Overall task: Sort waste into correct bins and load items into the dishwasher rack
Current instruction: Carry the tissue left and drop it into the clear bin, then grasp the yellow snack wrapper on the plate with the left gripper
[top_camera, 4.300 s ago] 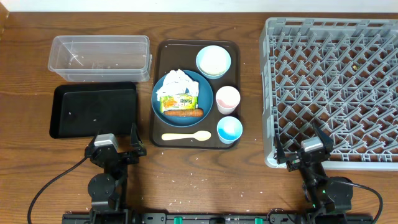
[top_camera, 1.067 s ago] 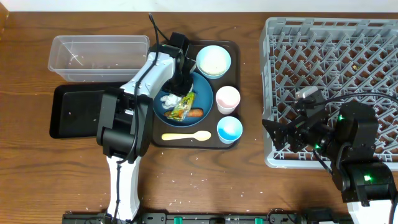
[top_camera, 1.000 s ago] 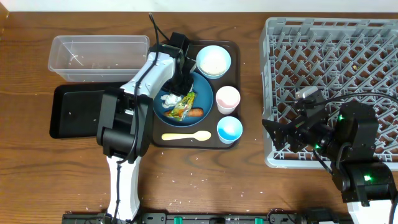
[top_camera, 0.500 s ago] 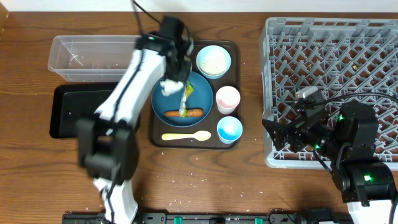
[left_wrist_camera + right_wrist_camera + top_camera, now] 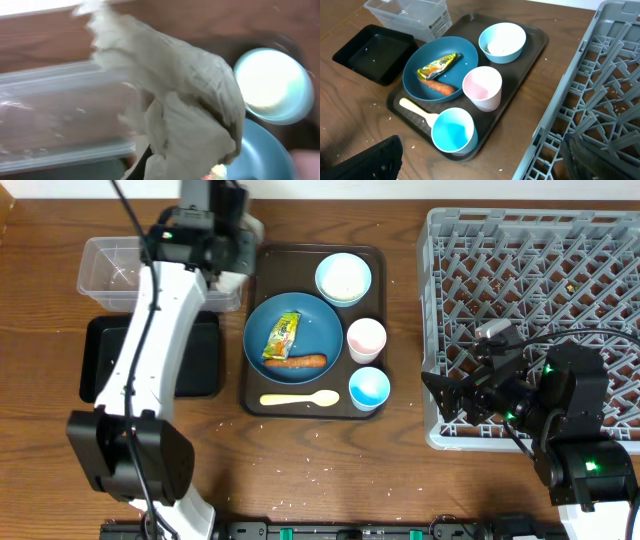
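Clear tub (image 5: 120, 275) on the left, and the left gripper (image 5: 232, 252) is up by its right end, pinching the crumpled napkin (image 5: 175, 100). Packet (image 5: 283, 338) and sausage piece (image 5: 296, 363) lie on the blue plate (image 5: 320, 320). Right gripper (image 5: 446, 402) is spread wide with nothing in it, at the rack (image 5: 540, 300) front-left corner

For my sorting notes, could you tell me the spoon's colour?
Spoon: pale yellow; overhead view.
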Available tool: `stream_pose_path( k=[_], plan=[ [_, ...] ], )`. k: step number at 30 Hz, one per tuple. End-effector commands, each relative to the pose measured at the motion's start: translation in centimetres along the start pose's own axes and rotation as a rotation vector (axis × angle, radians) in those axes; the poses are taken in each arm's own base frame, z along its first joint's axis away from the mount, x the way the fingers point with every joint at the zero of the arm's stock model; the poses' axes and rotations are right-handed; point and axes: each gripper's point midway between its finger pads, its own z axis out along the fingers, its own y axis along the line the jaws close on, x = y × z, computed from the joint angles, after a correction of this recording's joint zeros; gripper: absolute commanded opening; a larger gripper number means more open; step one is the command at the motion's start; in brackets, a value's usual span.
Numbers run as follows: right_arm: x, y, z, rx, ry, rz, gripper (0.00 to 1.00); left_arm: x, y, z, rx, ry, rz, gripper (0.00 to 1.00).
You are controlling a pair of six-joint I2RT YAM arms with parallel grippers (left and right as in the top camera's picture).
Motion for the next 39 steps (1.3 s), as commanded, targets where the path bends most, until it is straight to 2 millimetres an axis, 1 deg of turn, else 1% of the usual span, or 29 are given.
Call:
stream_pose_path(
  k=[1,4,6,10,13,14,16,18,22,24,26,28,29,31,33,34,35,36,37,39],
  plan=[
    [-0.9,0.3,-0.5,-0.007,-0.024,-0.019,0.99,0.1,4.2,2.0,-0.101,-0.004,0.048,0.06],
    [-0.9,0.2,-0.5,-0.007,-0.024,-0.019,0.99,0.1,6.5,4.1,-0.129,-0.008,0.093,0.06],
    [-0.9,0.2,-0.5,-0.007,-0.024,-0.019,0.99,0.7,8.1,6.1,-0.144,0.01,0.117,0.06],
    [-0.9,0.2,-0.5,-0.007,-0.024,-0.019,0.99,2.6,10.0,8.5,-0.156,0.066,0.104,0.07],
    [-0.8,0.2,-0.5,-0.007,-0.022,-0.018,0.99,3.6,10.8,9.3,-0.157,0.098,0.089,0.11],
    [-0.8,0.3,-0.5,-0.007,-0.021,-0.017,0.99,3.8,11.0,9.3,-0.158,0.102,0.087,0.13],
    [-0.8,0.3,-0.5,-0.007,-0.021,-0.017,0.99,3.7,11.1,9.3,-0.161,0.1,0.084,0.36],
    [-0.8,0.3,-0.5,-0.007,-0.021,-0.017,0.99,3.5,11.2,9.3,-0.163,0.09,0.085,0.52],
    [-0.8,0.3,-0.5,-0.007,-0.021,-0.017,0.99,2.7,11.3,9.2,-0.169,0.063,0.084,0.62],
    [-0.8,0.3,-0.5,-0.007,-0.021,-0.017,0.99,2.0,11.4,8.8,-0.173,0.044,0.085,0.66],
    [-0.8,0.3,-0.5,-0.007,-0.021,-0.017,0.99,1.1,11.4,7.8,-0.178,0.021,0.079,0.68],
    [-0.8,0.2,-0.5,-0.007,-0.021,-0.017,0.99,-0.2,11.3,6.0,-0.184,-0.021,0.057,0.7],
    [-0.8,0.2,-0.5,-0.007,-0.021,-0.017,0.99,-0.7,11.0,5.0,-0.182,-0.037,0.05,0.7],
    [-0.8,0.3,-0.5,-0.007,-0.021,-0.017,0.99,-1.4,9.7,2.6,-0.145,-0.066,0.031,0.7],
    [-0.8,0.2,-0.5,-0.007,-0.02,-0.017,0.99,-1.5,6.9,0.3,-0.04,-0.074,0.002,0.71],
    [-0.8,0.2,-0.4,-0.007,-0.02,-0.016,0.99,-1.1,5.3,-0.7,0.018,-0.06,-0.016,0.7],
    [-0.8,0.2,-0.4,-0.007,-0.019,-0.016,0.99,-0.7,4.2,-1.4,0.055,-0.043,-0.03,0.71],
    [-0.8,0.2,-0.4,-0.007,-0.019,-0.016,0.99,0.1,2.6,-2.0,0.099,-0.012,-0.046,0.7],
    [-0.8,0.2,-0.3,-0.007,-0.019,-0.016,0.99,0.9,1.1,-2.3,0.137,0.027,-0.058,0.7],
    [-0.8,0.1,-0.3,-0.007,-0.019,-0.016,0.99,2.7,-1.4,-2.4,0.178,0.105,-0.062,0.7]
  ],
)
